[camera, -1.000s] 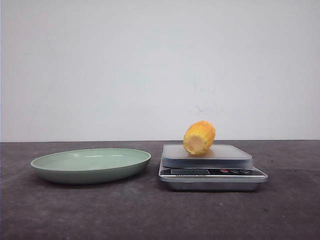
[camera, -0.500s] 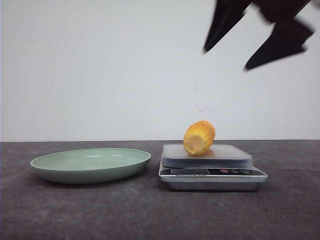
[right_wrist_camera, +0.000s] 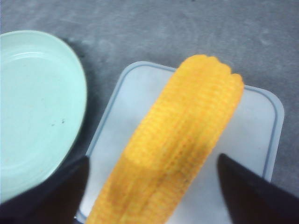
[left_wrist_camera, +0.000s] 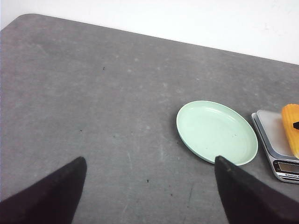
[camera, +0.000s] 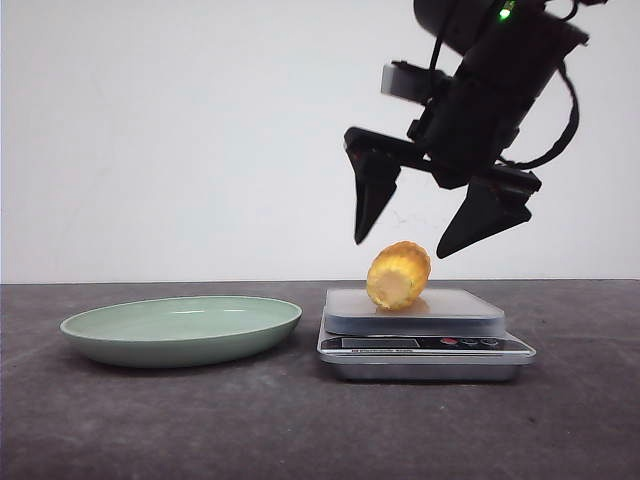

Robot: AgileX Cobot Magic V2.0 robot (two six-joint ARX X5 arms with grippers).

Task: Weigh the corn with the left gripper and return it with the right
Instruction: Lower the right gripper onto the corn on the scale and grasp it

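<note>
The yellow-orange corn (camera: 398, 275) lies on the platform of a silver kitchen scale (camera: 424, 345), its pale cut end facing the front camera. My right gripper (camera: 404, 240) hangs open just above it, one finger on each side of the cob and not touching it. In the right wrist view the corn (right_wrist_camera: 177, 149) fills the gap between the dark fingers (right_wrist_camera: 56, 196). My left gripper (left_wrist_camera: 150, 161) is open over bare table, away from the scale, with nothing between its fingers. It does not show in the front view.
A pale green plate (camera: 181, 329) sits empty on the dark table left of the scale, close to it. The plate (left_wrist_camera: 216, 131) and the scale (left_wrist_camera: 280, 149) also appear in the left wrist view. A white wall stands behind.
The right arm has come down from the upper right into view and now straddles the corn from above. The corn, scale and plate have not moved.
</note>
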